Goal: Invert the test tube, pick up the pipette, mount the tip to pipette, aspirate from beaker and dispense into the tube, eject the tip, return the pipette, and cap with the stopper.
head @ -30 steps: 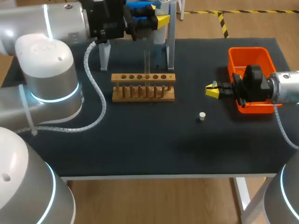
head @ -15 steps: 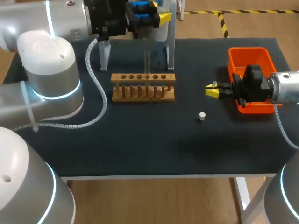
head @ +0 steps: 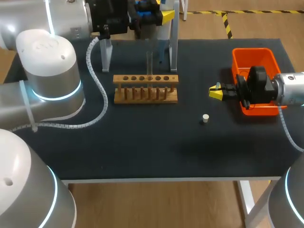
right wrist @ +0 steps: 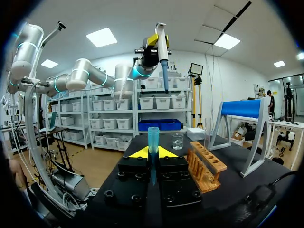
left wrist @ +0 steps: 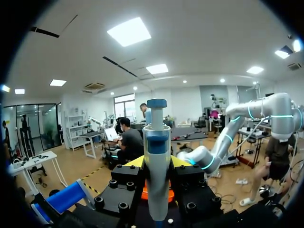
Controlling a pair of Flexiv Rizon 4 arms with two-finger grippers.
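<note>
My left gripper (head: pixel 159 15) is high over the table's far edge, shut on the white and blue pipette (left wrist: pixel 156 156), which stands upright between its fingers. In the right wrist view the pipette (right wrist: pixel 162 50) hangs in the air with its nozzle pointing down. My right gripper (head: pixel 216 92) hovers at the left side of the orange bin (head: pixel 254 59), shut on a blue pipette tip (right wrist: pixel 153 141). A clear test tube (head: pixel 149 64) stands upright in the wooden rack (head: pixel 146 89). The white stopper (head: pixel 205 118) lies on the mat. A glass beaker (right wrist: pixel 177 141) sits beyond the rack.
The pipette stand with grey legs (head: pixel 174 45) and a blue bar (right wrist: pixel 242 108) stands behind the rack at the far edge. The dark mat (head: pixel 142 142) covers the table.
My left arm has hardly moved the pipette. The right arm, the tip and the stopper have not moved.
</note>
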